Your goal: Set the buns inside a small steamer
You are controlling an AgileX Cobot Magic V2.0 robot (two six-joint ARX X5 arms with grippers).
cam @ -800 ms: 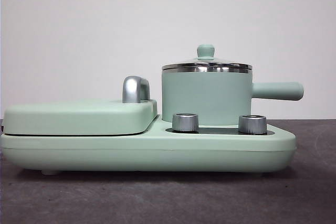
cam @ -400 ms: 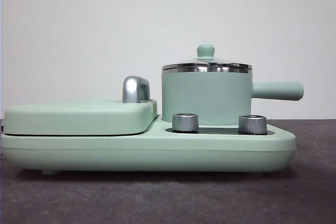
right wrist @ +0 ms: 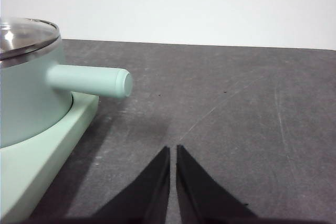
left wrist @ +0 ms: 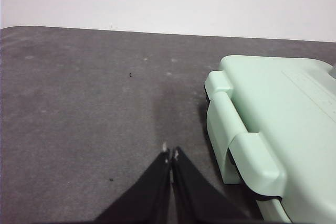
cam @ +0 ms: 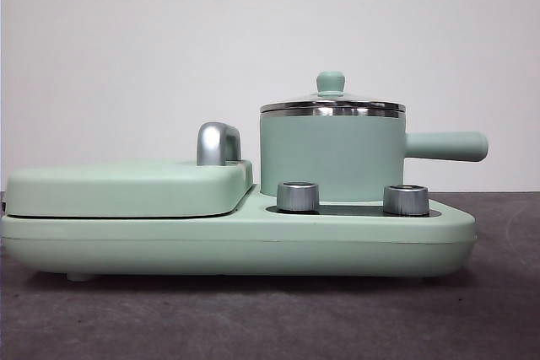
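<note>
The steamer [cam: 331, 156] stands lidded, contents hidden. The left gripper [left wrist: 170, 153] and right gripper [right wrist: 172, 150] hover beside it, pinched closed, empty.

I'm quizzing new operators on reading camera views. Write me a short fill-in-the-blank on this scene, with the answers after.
1. The glass lid sits ___ the small steamer.
2. The steamer's side handle is ___ in colour.
3. In front of the steamer stand ___ silver knobs.
4. The left claw and the right claw each hold ___.

Missing words: on; mint-green; two; nothing
</note>
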